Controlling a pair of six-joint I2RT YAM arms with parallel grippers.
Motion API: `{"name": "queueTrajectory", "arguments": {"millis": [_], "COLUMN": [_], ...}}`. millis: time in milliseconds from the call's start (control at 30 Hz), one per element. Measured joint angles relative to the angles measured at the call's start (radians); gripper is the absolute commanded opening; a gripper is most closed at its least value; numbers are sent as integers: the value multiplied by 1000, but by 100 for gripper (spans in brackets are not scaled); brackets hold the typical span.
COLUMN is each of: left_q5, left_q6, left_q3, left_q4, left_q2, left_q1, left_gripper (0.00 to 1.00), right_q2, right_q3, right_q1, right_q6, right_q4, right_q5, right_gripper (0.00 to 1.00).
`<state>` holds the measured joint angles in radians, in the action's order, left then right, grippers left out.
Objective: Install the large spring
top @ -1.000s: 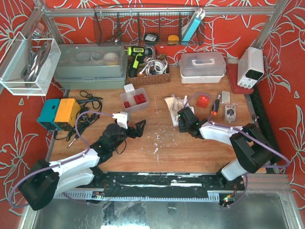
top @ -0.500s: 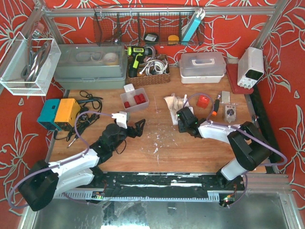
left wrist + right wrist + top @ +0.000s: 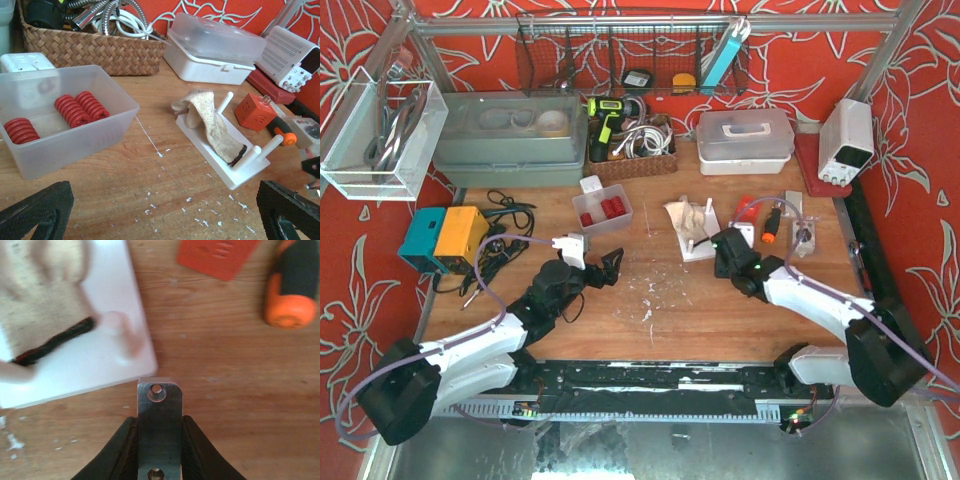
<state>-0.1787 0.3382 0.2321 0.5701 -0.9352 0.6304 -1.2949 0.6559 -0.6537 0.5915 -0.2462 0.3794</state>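
Three red springs (image 3: 70,110) lie in a clear plastic tub (image 3: 107,127); the tub also shows in the top view (image 3: 582,203). A white fixture plate (image 3: 227,167) with upright pegs lies right of the tub, a beige cloth (image 3: 212,125) draped over it. My left gripper (image 3: 160,220) is open wide and empty, low over the table in front of tub and plate; it also shows in the top view (image 3: 608,268). My right gripper (image 3: 159,427) is shut on a grey metal block (image 3: 159,407) with holes, just off the plate's corner (image 3: 107,360).
An orange-red cube (image 3: 255,111) and an orange-and-black screwdriver (image 3: 294,285) lie right of the plate. A wicker basket (image 3: 90,47), a white lidded box (image 3: 212,50) and a power supply (image 3: 846,140) stand at the back. Cables and a teal-and-orange box (image 3: 445,238) are at the left.
My right gripper has moved right and nearer, off the white plate, now holding the metal block. My left arm has hardly moved.
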Motion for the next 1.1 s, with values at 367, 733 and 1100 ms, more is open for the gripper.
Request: {"name": "queueTrajectory", "arguments": {"millis": [367,733,1100], "left_q5": [0,-8,-37], "left_q6": [3,3,52], "left_q3": [0,0,6], "left_q4": [0,-3,-17], "left_q2": [0,-3,-98], "left_q1": [0,0,-8], "left_gripper": [99,99,99], "right_q2": [104,16,156], "right_q3": [-124,-122,19], "right_q1": [310,374,350], "right_q6": [93,127,6], "right_q4": [-42,-47,-108], "right_q5": [-22,-59,-128], "right_gripper": [29,49,58]}}
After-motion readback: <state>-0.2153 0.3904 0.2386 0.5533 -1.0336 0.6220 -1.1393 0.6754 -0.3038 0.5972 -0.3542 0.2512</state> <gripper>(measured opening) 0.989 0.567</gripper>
